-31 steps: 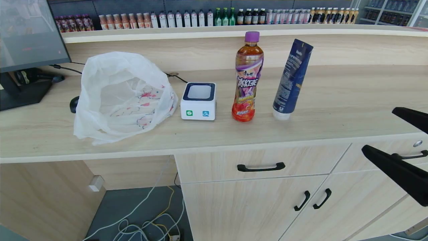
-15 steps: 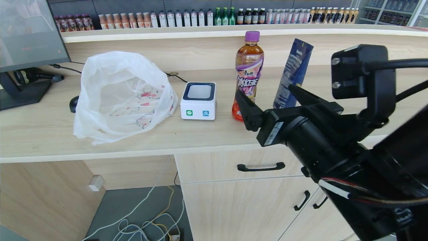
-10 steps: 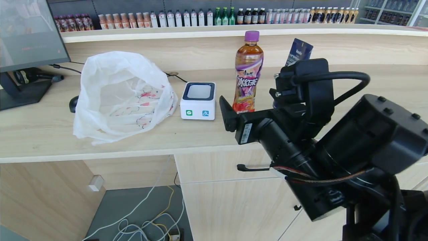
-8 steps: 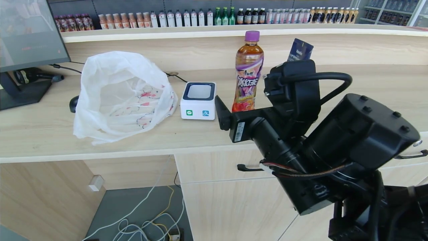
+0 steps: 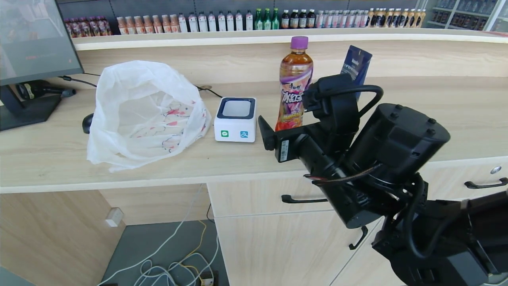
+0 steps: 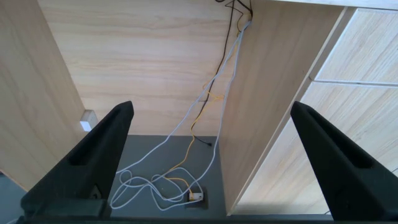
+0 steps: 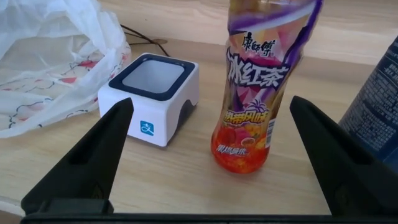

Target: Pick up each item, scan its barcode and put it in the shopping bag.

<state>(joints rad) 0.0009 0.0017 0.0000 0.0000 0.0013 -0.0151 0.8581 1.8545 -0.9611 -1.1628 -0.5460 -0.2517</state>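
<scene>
The left pincer (image 6: 211, 106) hangs low, under the edge of the surface (image 5: 468, 115). Its two fingers are wide apart and hold nothing. It looks at wires (image 6: 161, 180) on the floor.

Up on the surface, a dark screen (image 5: 31, 39) stands far out at 9 o'clock. Next comes the white shopping bag (image 5: 147, 115), with its mouth open. At its 3 o'clock, just beside it, sits the small white scanner (image 5: 235, 119). At the scanner's 3 o'clock stands the bottle (image 5: 294, 85) of red tea with a purple cap, upright. At the bottle's 3 o'clock stands the dark blue tube (image 5: 356, 59), on its cap and tilted a bit.

The right pincer (image 7: 211, 102) is at the bottle's 6 o'clock, near it. Its fingers are wide apart and grip nothing. The bottle shows in the gap ahead, not touched.
</scene>
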